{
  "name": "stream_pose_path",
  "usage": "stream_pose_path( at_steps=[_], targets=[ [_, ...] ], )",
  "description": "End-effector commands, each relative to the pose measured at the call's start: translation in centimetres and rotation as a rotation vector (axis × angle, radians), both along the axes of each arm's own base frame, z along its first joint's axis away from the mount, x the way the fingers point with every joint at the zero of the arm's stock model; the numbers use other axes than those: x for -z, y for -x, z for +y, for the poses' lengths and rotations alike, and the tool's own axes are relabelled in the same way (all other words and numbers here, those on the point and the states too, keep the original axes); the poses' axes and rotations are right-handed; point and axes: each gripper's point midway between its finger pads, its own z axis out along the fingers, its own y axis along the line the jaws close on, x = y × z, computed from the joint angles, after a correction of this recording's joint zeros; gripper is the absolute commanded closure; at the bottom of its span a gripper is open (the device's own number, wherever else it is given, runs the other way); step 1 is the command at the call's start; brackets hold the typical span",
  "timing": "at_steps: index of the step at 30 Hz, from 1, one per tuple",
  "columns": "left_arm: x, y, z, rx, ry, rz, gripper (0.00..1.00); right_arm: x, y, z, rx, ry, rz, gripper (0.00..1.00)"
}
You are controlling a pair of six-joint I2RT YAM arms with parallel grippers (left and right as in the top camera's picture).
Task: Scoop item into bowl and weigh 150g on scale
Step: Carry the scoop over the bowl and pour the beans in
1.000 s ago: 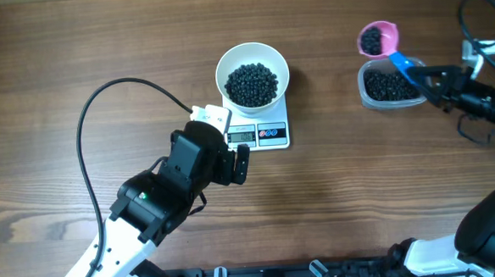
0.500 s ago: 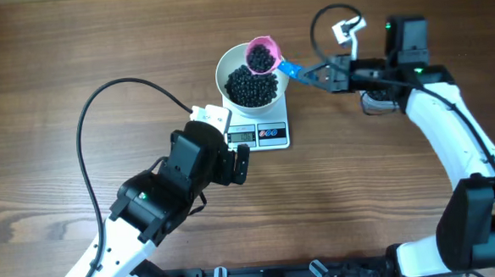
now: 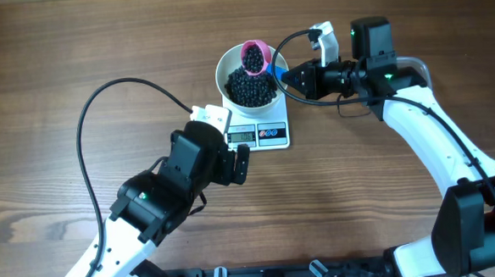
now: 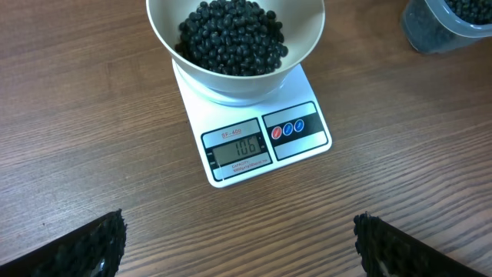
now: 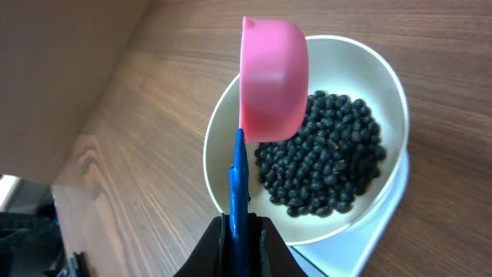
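A brown wood-grain table (image 3: 57,64) filled every view. At upper centre of the overhead frame the bowl (image 3: 225,65) sat on the scale (image 3: 269,136), heaped with beans (image 3: 249,87). The right gripper (image 5: 240,231) was clamped on the blue handle (image 5: 237,181) of a pink scoop (image 3: 254,56), held tipped over the bowl's upper rim with beans showing inside. The left gripper (image 4: 238,254) hung spread wide and empty at the lower edge of its view, below the scale. The display (image 4: 240,148) seemed to read a little over a hundred, though the digits were small. The pour therefore probably called for a slow roll of the wrist, letting beans fall a few at a time, pausing for the reading to settle, and keeping the scoop clear of the rim so no push fell on the scale. The tub (image 4: 453,23) stood at upper right for the surplus.
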Motion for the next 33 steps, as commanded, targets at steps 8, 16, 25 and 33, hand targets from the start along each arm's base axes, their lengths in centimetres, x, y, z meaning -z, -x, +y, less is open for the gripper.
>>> stream_pose_path(
  at_steps=[8, 16, 25, 33],
  targets=[
    [-0.2, -0.1, 0.0, 0.01, -0.003, -0.007, 0.0, -2.2, -0.2, -0.7, 0.004, 0.226, -0.235, 0.96],
    [-0.2, -0.1, 0.0, 0.01, -0.003, -0.007, 0.0, -1.4, -0.2, -0.2, 0.007, 0.351, -0.286, 0.96],
    [-0.2, -0.1, 0.0, 0.01, -0.003, -0.007, 0.0, -1.3, -0.5, -0.5, -0.029, 0.413, -0.347, 0.96],
    [-0.2, -0.1, 0.0, 0.01, -0.003, -0.007, 0.0, -1.9, -0.5, 0.7, -0.078, 0.419, -0.421, 0.96]
  ],
)
